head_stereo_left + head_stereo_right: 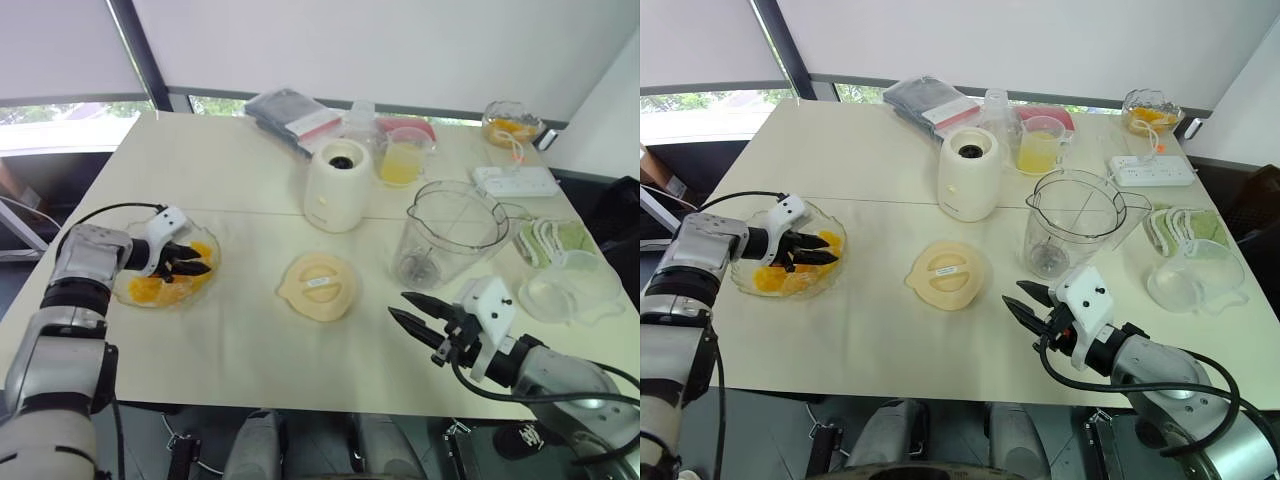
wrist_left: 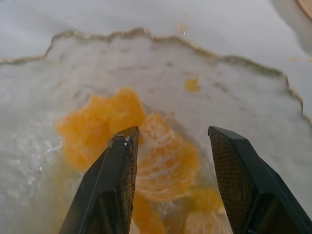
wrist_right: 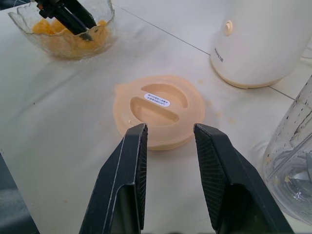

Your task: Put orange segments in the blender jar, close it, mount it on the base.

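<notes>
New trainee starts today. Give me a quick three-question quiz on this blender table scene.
1. True or false: the blender jar is already mounted on the base.
2. What lies on the table between the scalloped bowl and the jar: A) the cream lid, B) a power strip, C) a cup?
3. Fill in: the left gripper is open over the ______ in the bowl.

Key: 1 false, the jar stands beside the base. 2 A. 3 orange segments.

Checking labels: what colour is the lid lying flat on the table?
Pale peach-cream, with a small white sticker; the lid shows best in the right wrist view.
</notes>
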`<control>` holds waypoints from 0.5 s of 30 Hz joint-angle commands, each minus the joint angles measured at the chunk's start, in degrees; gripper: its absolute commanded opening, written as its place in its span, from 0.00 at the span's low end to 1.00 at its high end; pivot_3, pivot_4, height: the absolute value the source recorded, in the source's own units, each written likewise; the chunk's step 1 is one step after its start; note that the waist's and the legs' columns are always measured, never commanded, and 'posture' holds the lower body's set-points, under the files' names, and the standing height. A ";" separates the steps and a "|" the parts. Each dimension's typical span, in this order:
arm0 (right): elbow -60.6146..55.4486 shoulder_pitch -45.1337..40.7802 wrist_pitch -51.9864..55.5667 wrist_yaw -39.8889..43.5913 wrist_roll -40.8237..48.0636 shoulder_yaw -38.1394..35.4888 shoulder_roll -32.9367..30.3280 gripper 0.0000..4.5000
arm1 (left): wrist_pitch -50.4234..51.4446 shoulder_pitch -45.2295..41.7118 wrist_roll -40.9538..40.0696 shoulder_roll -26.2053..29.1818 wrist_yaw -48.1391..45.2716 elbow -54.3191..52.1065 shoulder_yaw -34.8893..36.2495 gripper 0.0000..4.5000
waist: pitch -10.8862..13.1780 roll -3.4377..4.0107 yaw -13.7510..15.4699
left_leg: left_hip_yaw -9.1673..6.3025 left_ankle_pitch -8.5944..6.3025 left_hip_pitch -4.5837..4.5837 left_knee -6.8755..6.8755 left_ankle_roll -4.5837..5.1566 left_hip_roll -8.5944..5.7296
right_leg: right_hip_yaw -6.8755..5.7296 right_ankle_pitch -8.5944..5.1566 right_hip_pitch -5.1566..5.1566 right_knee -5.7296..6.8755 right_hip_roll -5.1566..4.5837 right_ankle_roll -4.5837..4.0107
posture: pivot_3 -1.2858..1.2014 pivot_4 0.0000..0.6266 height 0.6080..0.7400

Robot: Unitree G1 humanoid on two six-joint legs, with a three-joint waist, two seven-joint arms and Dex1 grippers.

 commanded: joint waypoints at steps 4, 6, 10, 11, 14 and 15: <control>-1.20 -0.29 -0.83 -0.07 -0.19 -0.17 0.63 0.34 | -2.83 -0.31 0.99 0.84 2.61 1.29 -0.09 0.52 | 0.00 -0.01 0.03 | 0.01 0.00 0.00 0.00 0.00 0.00 | 0.00 0.00 0.00 0.00 -0.01 0.00 | 0.52 0.24 1.00; -1.30 -0.25 -0.79 -0.14 -0.21 -0.19 0.72 0.34 | -3.81 -0.35 1.12 0.42 3.72 2.06 0.01 0.52 | 0.01 -0.01 0.03 | 0.00 0.00 -0.01 0.00 0.00 0.00 | 0.00 0.00 0.00 0.00 0.00 0.00 | 0.52 0.24 1.00; -1.51 -0.16 -0.65 -0.38 -0.34 -0.21 0.88 0.34 | -5.11 -0.19 1.28 -0.48 5.13 3.62 0.02 0.52 | 0.01 -0.01 0.05 | 0.00 0.00 -0.02 0.00 0.00 0.00 | 0.00 0.01 0.00 0.00 -0.01 0.01 | 0.52 0.24 1.00; -1.58 -0.11 -0.64 -0.43 -0.35 -0.21 0.90 0.34 | -5.49 -0.16 1.28 -0.69 5.42 4.04 0.02 0.52 | 0.01 -0.01 0.06 | 0.00 0.00 -0.02 0.00 0.00 0.00 | 0.00 0.01 -0.01 0.00 -0.01 0.01 | 0.52 0.24 1.00; -1.71 -0.02 -0.60 -0.54 -0.33 -0.21 0.93 0.34 | -6.34 -0.23 1.23 -1.30 6.30 5.05 0.16 0.52 | 0.01 -0.02 0.08 | 0.00 0.00 -0.02 0.00 0.00 0.00 | -0.01 0.01 0.00 0.00 -0.01 0.02 | 0.52 0.24 1.00; -1.77 0.01 -0.58 -0.60 -0.31 -0.23 0.95 0.34 | -6.56 -0.24 1.20 -1.39 6.43 5.26 0.20 0.52 | 0.01 -0.02 0.08 | 0.00 0.00 -0.02 0.00 0.00 0.00 | 0.00 0.01 -0.01 0.00 -0.01 0.02 | 0.52 0.24 1.00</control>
